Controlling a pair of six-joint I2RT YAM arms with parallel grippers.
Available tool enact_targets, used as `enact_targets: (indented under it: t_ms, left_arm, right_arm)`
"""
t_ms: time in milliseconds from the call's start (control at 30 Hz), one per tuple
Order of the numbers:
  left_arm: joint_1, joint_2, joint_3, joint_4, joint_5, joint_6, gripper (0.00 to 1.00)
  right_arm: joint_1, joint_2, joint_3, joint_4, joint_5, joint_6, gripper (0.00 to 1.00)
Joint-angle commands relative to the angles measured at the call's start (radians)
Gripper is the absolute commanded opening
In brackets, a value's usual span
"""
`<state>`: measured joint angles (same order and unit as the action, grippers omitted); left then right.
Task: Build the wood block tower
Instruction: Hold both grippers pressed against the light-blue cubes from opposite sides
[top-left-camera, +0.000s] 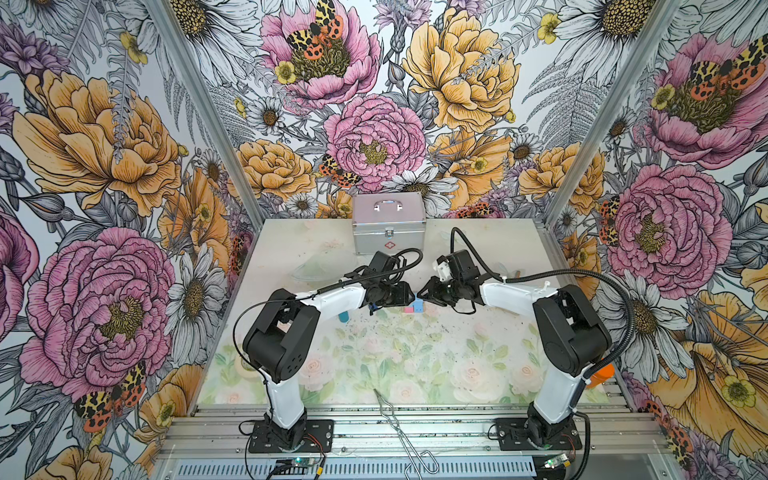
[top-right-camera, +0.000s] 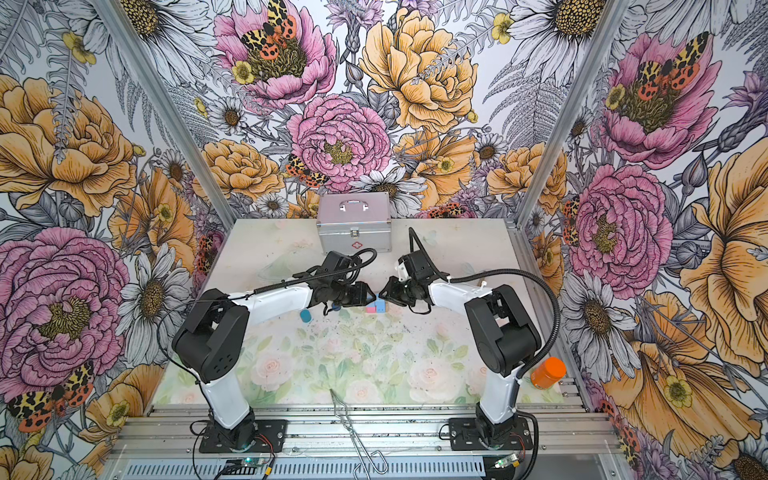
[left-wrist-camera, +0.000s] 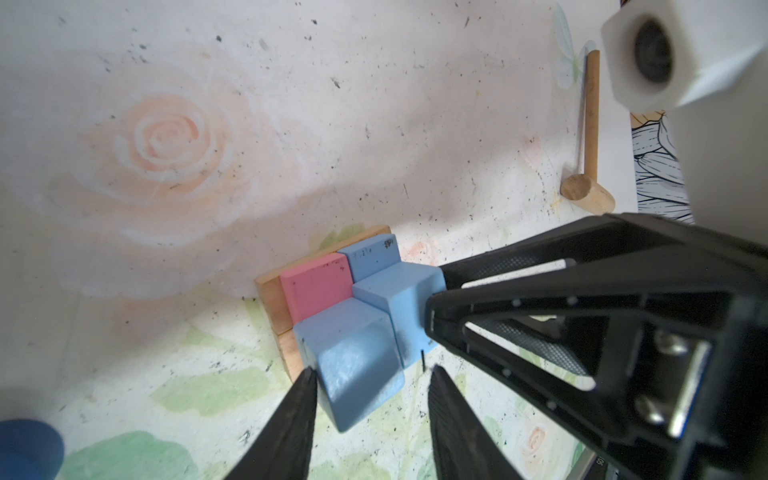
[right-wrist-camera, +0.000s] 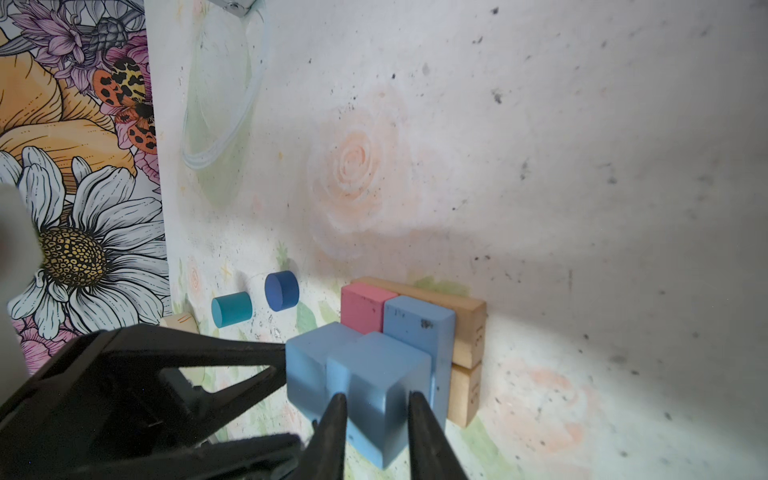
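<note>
Two pairs of fingers meet at the tower (top-right-camera: 376, 306). The left gripper (left-wrist-camera: 372, 374) has its fingers apart around one light blue cube (left-wrist-camera: 353, 365), with one finger at the cube's side and the other clear of it. The right gripper (right-wrist-camera: 377, 397) looks clamped on the second light blue cube (right-wrist-camera: 374, 374), which touches the first. Both cubes sit at one end of the tan planks (right-wrist-camera: 467, 332), on or against the pink slab (right-wrist-camera: 361, 303) and blue slab (right-wrist-camera: 419, 320) that lie flat on those planks; I cannot tell which. Base and slab layer look done, and the cube layer nearly so. Left to place are the dark blue cylinder (right-wrist-camera: 281, 291) and teal cylinder (right-wrist-camera: 231, 309), loose on the table (right-wrist-camera: 540, 166) apart from the planks.
</note>
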<state>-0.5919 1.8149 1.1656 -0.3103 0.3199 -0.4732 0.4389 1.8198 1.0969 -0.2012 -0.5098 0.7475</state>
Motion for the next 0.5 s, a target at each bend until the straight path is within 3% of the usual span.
enact_targets:
  t_ms: [0, 467]
  left_arm:
    - [-0.004, -0.005, 0.03, 0.011, -0.007, -0.005, 0.46]
    - [-0.004, -0.008, 0.03, 0.007, -0.013, -0.005, 0.56]
  right_arm:
    - [-0.008, -0.041, -0.002, -0.007, 0.009, -0.009, 0.28]
    - [-0.013, -0.064, -0.014, -0.007, 0.019, -0.007, 0.31]
